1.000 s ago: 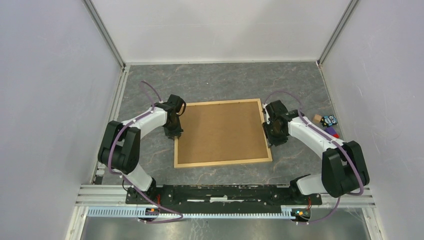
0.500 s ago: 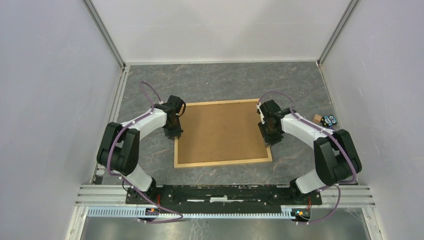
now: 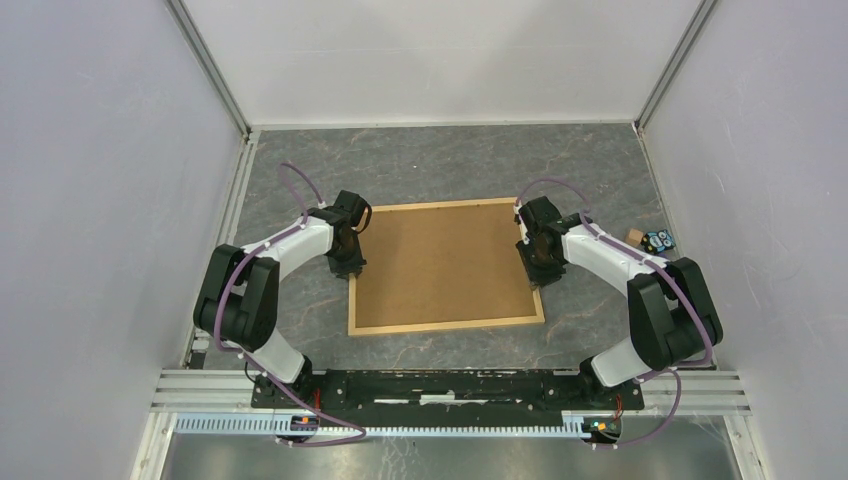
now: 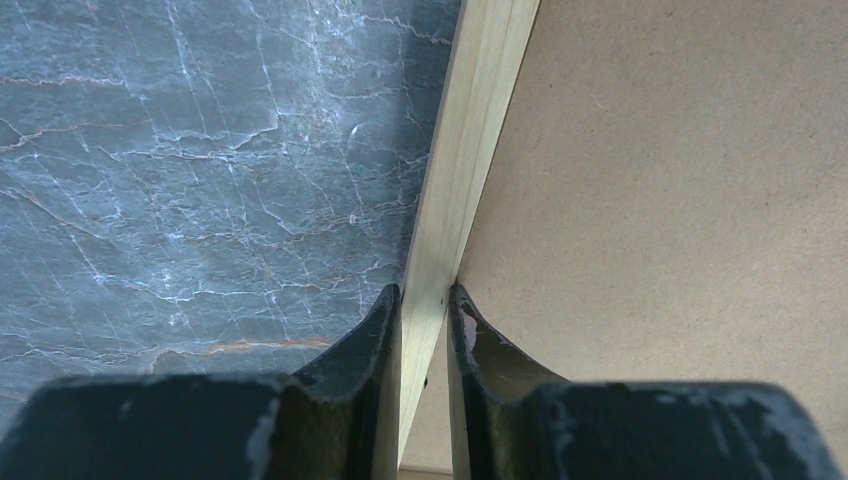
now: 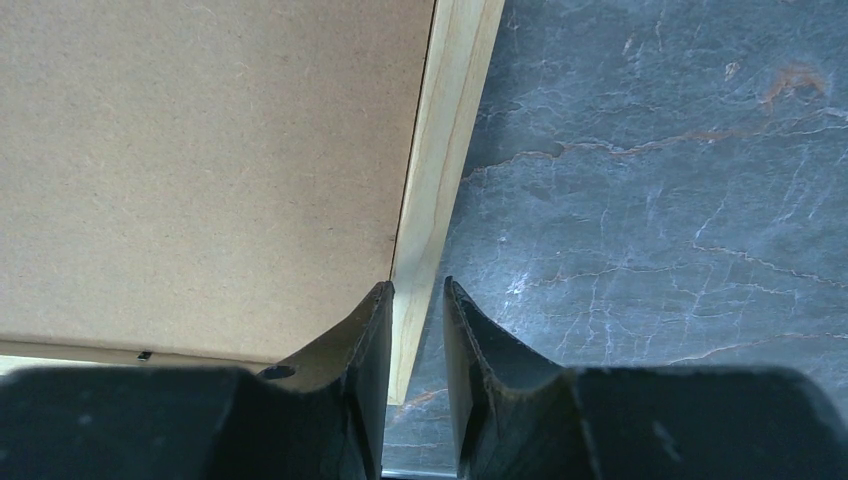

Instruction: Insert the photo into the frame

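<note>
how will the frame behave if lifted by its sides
Probably stiff and light: the frame is thin wood strips around a flat board. Narrow strips give the fingers little hold, so it may slip or tilt.

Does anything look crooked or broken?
Nothing looks broken. The frame lies a bit crooked on the table, brown board facing up. Some small colourful bits sit alone by the right wall.

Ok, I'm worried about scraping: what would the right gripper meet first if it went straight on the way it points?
Probably the frame: the right gripper points down astride its right wooden strip. Its fingertips might reach the table or the brown board first; depth is unclear.
</note>
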Robot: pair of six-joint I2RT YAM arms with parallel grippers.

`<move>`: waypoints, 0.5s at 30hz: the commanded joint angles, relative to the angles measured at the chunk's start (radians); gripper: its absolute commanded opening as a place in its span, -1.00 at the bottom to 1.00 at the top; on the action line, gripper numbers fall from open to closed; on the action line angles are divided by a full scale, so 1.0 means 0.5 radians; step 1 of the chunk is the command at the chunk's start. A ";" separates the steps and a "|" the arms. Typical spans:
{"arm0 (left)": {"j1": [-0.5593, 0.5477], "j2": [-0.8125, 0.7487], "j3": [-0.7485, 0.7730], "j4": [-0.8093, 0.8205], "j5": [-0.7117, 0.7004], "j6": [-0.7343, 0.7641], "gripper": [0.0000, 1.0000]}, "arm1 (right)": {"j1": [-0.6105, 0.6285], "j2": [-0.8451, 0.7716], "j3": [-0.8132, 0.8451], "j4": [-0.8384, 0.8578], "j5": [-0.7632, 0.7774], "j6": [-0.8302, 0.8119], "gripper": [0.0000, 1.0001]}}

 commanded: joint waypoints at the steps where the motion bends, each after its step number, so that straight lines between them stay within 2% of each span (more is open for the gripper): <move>1: -0.013 0.124 -0.143 -0.139 -0.021 -0.027 -0.96 | 0.004 -0.003 0.033 0.024 0.032 0.023 -0.40; 15: -0.013 0.124 -0.149 -0.141 -0.024 -0.029 -0.95 | 0.002 -0.048 -0.052 0.018 0.068 0.025 -0.44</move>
